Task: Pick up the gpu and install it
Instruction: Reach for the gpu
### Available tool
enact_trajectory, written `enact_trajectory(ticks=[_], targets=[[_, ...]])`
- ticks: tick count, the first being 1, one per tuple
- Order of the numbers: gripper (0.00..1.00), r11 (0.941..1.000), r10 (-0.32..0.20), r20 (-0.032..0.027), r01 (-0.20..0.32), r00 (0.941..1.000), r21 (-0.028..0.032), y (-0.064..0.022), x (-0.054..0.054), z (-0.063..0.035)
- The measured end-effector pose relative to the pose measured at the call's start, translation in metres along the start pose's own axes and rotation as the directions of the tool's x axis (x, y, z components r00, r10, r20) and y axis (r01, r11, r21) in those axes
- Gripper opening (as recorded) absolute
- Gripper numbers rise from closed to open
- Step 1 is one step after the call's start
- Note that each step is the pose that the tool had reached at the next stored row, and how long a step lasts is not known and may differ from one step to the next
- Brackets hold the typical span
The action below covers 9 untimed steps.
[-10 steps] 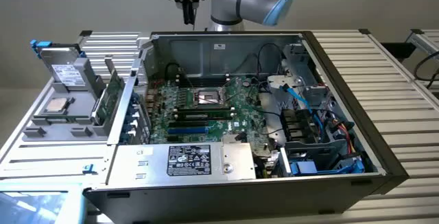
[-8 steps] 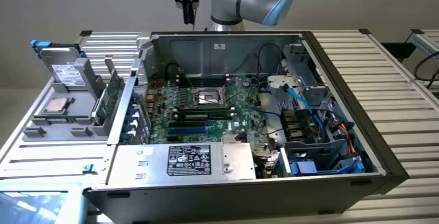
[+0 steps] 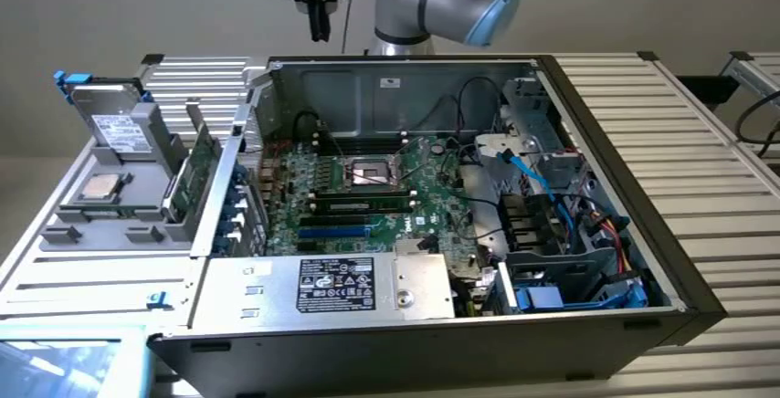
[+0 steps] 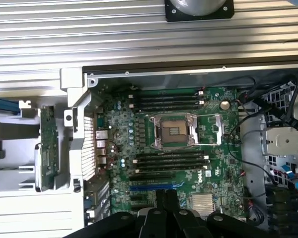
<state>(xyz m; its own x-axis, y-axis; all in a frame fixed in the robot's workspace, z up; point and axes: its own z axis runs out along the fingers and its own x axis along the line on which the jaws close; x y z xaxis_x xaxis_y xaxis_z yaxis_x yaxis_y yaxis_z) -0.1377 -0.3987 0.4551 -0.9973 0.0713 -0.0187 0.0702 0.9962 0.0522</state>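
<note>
— Where are we with the card?

— Not picked up yet, by my reading; I have the black two-fingered gripper [image 3: 320, 33] hanging high over the far edge of the open black and grey computer case [image 3: 365, 361]; its fingers are pressed together and pinch nothing; the wrist camera looks straight down on the green motherboard [image 4: 188, 148].

— And the gpu?

— The gpu [image 3: 183, 183], a short green circuit card, stands on edge in the grey plastic holder [image 3: 73, 229]; that holder sits on the ribbed metal table [image 3: 695, 115] just outside the case wall, toward the table's edge on the exterior view's left; the card is well apart from the gripper; the silver hard drive with a white label [image 3: 119, 129] sits at the holder's far end.

— What does the pick call for?

— I judge this the approach stage; a grasp needs the arm over the holder rather than the case, and the fingers parted enough to take the card's upper edge squarely; the long blue slot [image 4: 146, 187] on the motherboard looks bare, so nothing is installed.

— Any writing?

— A round white mark [image 4: 207, 174] on the motherboard that I take for Dell; the black label on the grey power supply box [image 3: 345, 286] carries rows of marks too small to read; the hard drive's label likewise.
</note>
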Motion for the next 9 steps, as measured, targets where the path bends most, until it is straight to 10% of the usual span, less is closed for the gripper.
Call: enact_trajectory(ticks=[9], targets=[[0.12, 1.0000, 0.000, -0.0005, 0.000, 1.0000, -0.0078, -0.0015, 0.041, 0.0002]])
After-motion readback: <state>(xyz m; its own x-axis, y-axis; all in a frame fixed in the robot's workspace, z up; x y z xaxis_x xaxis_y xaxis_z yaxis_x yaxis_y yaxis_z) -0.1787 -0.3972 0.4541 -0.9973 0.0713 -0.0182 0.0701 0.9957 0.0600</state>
